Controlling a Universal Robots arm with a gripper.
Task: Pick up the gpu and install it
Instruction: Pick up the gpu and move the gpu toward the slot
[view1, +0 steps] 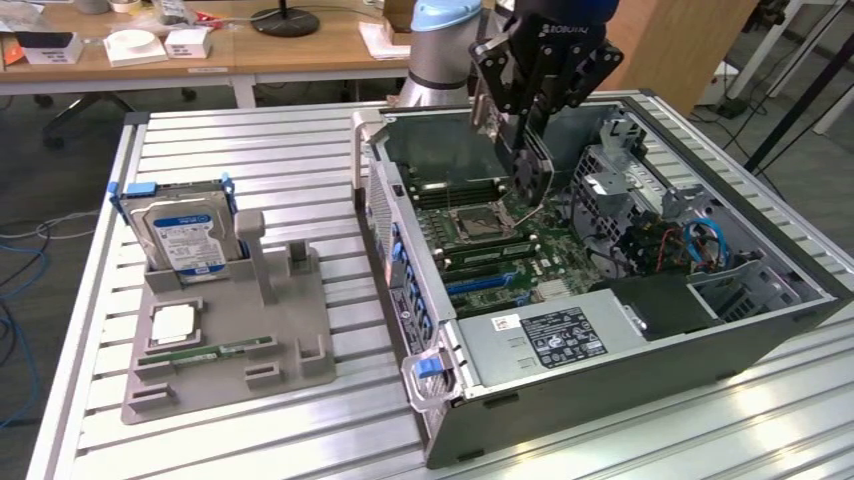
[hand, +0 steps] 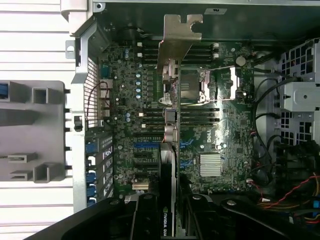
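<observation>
Gripper (hand: 168, 202): fingers partly closed, clamped on the gpu (hand: 170, 125) near its labelled end. Card seen edge-on, with its long axis running straight out from the jaws level above the motherboard (hand: 215, 125) to the silver bracket (hand: 177, 37) at the far end. Exterior view: card hangs over the CPU socket (view1: 478, 222) in the open computer case (view1: 747, 330), apart from the blue expansion slots (view1: 481, 284). Apparently unseated.

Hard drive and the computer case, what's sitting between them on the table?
In the exterior view, upright posts of the grey holder and a bare strip of slatted table lie between hard drive and case.
</observation>
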